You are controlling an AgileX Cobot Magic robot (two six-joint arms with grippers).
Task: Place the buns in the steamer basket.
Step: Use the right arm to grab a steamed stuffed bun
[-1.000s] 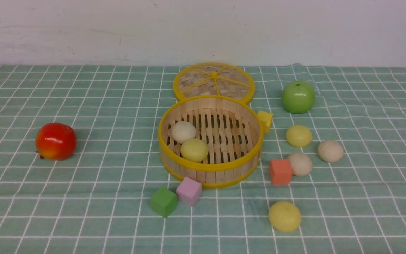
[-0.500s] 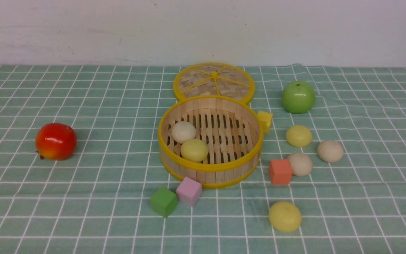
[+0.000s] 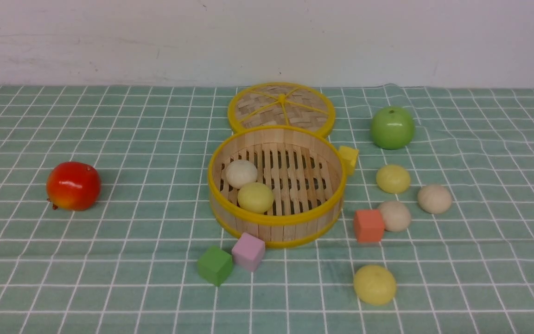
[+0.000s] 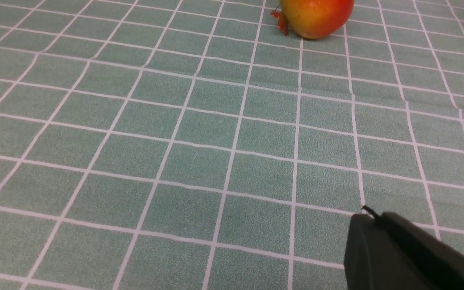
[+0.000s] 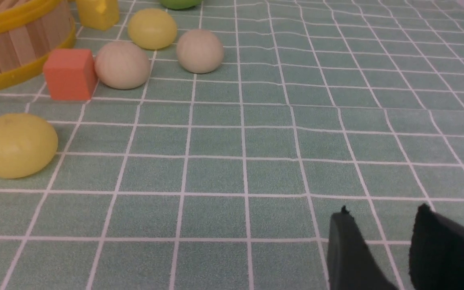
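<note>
The bamboo steamer basket (image 3: 322,214) stands mid-table and holds a cream bun (image 3: 241,173) and a pale yellow bun (image 3: 255,197). To its right on the cloth lie a yellow bun (image 3: 393,178), two cream buns (image 3: 434,198) (image 3: 395,215) and, nearer the front, another yellow bun (image 3: 374,284). Neither gripper shows in the front view. My left gripper (image 4: 371,215) is shut and empty over bare cloth. My right gripper (image 5: 383,213) is open and empty, apart from the near yellow bun (image 5: 14,145) and the cream buns (image 5: 122,65) (image 5: 199,51).
The woven lid (image 3: 281,107) lies behind the basket. A green apple (image 3: 392,127) sits back right, a red fruit (image 3: 73,185) far left. An orange cube (image 3: 368,225) touches one cream bun; a yellow cube (image 3: 349,158), pink cube (image 3: 248,251) and green cube (image 3: 214,265) hug the basket.
</note>
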